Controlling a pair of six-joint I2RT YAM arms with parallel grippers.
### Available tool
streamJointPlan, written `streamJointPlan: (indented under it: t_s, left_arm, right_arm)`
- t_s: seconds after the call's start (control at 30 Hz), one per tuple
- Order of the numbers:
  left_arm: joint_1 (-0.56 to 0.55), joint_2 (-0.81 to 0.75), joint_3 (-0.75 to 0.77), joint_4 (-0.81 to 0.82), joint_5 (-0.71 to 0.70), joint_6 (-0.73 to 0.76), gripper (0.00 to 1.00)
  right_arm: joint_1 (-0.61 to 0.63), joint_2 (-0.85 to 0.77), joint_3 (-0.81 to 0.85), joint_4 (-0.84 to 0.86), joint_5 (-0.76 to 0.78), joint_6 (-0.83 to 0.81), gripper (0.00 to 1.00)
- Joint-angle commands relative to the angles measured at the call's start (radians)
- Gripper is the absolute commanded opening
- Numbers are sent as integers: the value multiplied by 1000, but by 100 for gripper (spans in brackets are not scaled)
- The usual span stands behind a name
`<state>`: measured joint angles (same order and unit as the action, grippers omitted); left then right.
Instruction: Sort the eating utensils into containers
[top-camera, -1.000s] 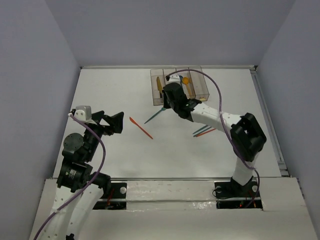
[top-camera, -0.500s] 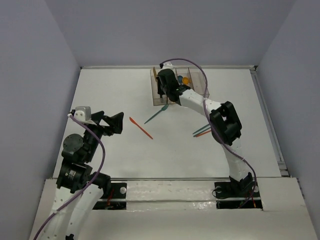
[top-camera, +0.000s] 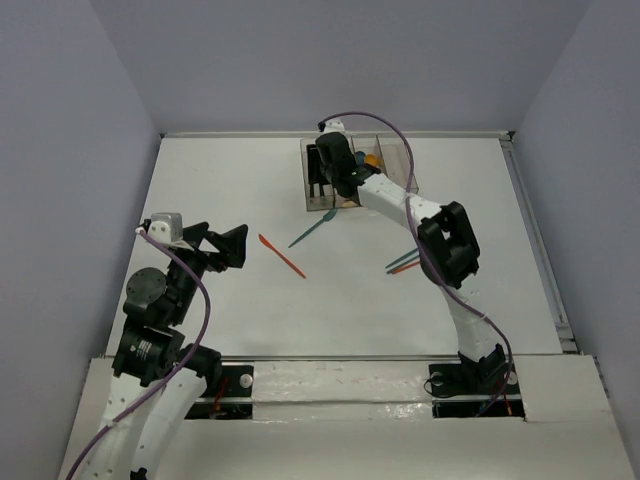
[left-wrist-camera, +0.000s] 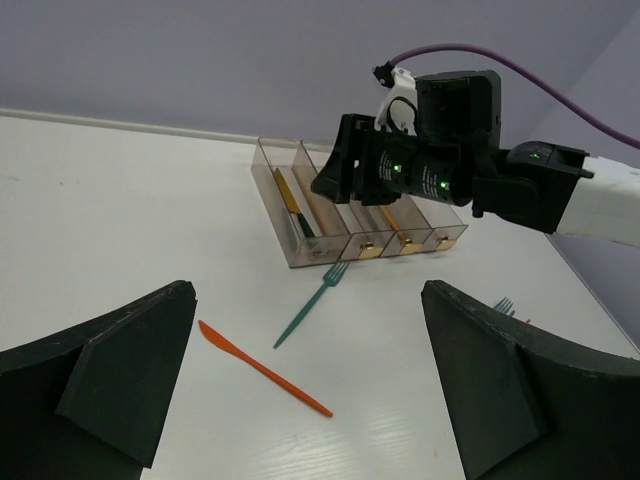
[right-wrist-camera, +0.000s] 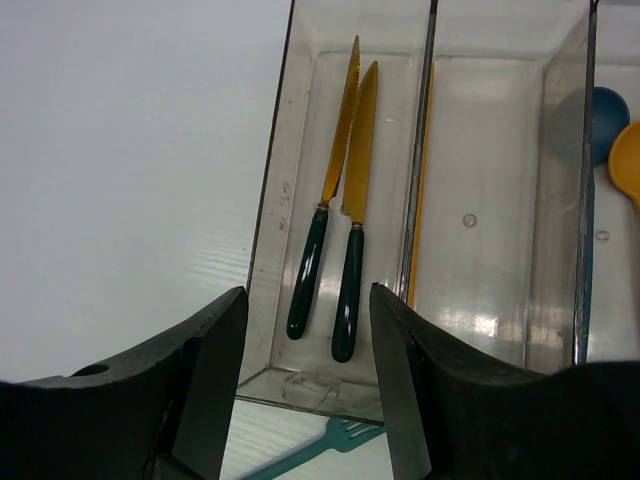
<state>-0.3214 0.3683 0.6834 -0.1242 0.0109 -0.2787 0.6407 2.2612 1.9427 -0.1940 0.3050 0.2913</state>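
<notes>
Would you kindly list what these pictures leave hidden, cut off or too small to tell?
Top view: the right arm covers part of the bins; some of their contents are hidden.
Top view: two utensils by that arm are too small to name and lie partly under it.
Right wrist: blue spoon and orange spoon are cut off by the right edge; teal fork is cut off by the bottom edge and the fingers.
Left wrist: a second fork is half hidden by the finger.

White arm links (top-camera: 385, 200), black joints (top-camera: 447, 245), purple cables (left-wrist-camera: 460, 46).
</notes>
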Motion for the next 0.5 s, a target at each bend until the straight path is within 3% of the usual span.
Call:
streamJointPlan:
  t_s: [0.0, 0.23, 0.47]
  left_arm:
    - [-5, -8, 36, 44, -2, 4, 99]
    - [4, 9, 38, 43, -2, 6, 99]
    - [33, 29, 39, 40, -38, 7, 99]
  right_arm:
    - [-10, -83, 3, 16, -56, -56, 58]
    - [95, -324, -352, 108, -296, -132, 47]
    - [289, -385, -468, 19, -254, -161, 42]
